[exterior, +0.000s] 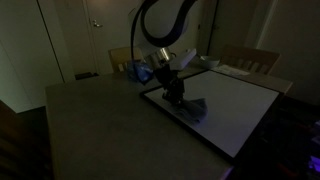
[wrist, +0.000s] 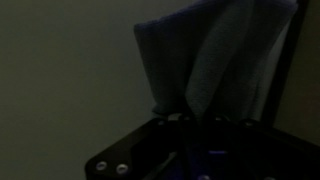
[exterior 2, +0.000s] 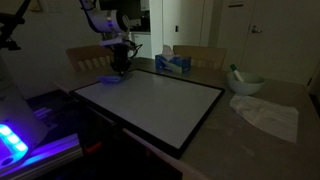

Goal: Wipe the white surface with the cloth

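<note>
Small bluish-grey rumpled fabric cloth point(wrist: 215, 60): soft, light, limp. On white rectangular board point(exterior: 235, 105), near one edge. Gripper point(exterior: 176, 95) clamps its bunched fold.

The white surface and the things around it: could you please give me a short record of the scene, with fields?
white surface: flat on the tabletop, dark border
cloth: rumpled, on the board near one edge
gripper: down at the cloth, apparently shut on it
tissue box: on the table, beyond the board
bowl: on the table, off the board
lighting: dim
</note>
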You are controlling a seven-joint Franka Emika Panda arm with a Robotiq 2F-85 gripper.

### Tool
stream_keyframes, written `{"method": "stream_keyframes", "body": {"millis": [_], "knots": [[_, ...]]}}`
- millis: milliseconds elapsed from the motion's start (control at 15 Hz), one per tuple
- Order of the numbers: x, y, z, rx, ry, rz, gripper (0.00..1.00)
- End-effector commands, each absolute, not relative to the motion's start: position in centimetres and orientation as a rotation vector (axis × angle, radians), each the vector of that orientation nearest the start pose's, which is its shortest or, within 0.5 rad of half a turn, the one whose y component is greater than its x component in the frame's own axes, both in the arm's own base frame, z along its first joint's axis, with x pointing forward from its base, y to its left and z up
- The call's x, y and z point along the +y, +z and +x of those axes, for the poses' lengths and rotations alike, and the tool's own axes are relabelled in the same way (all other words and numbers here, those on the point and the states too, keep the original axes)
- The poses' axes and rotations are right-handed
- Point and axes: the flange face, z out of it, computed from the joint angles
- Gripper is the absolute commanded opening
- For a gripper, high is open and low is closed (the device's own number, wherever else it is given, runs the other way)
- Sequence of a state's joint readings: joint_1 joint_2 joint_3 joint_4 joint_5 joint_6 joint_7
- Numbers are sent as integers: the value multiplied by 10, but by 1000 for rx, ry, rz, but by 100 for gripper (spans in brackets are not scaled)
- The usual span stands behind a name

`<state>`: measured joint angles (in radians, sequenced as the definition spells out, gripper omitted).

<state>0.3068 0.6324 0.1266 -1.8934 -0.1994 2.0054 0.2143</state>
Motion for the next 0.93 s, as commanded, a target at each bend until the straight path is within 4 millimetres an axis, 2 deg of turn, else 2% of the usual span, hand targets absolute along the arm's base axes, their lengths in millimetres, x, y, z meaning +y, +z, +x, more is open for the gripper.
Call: {"method": "stream_keyframes", "body": {"millis": [0, 133, 200, 267, 667, 733, 867], "knots": [[234, 133, 522, -430, 585, -3203, 3], [233, 134, 526, -413, 542, -3217, 3], [236, 147, 528, -456, 614, -3227, 3], [236, 149, 528, -453, 609, -3229, 10], [236, 149, 528, -454, 608, -3229, 10], [240, 154, 531, -450, 613, -3228, 3], [247, 157, 534, -503, 633, -3220, 3]]}}
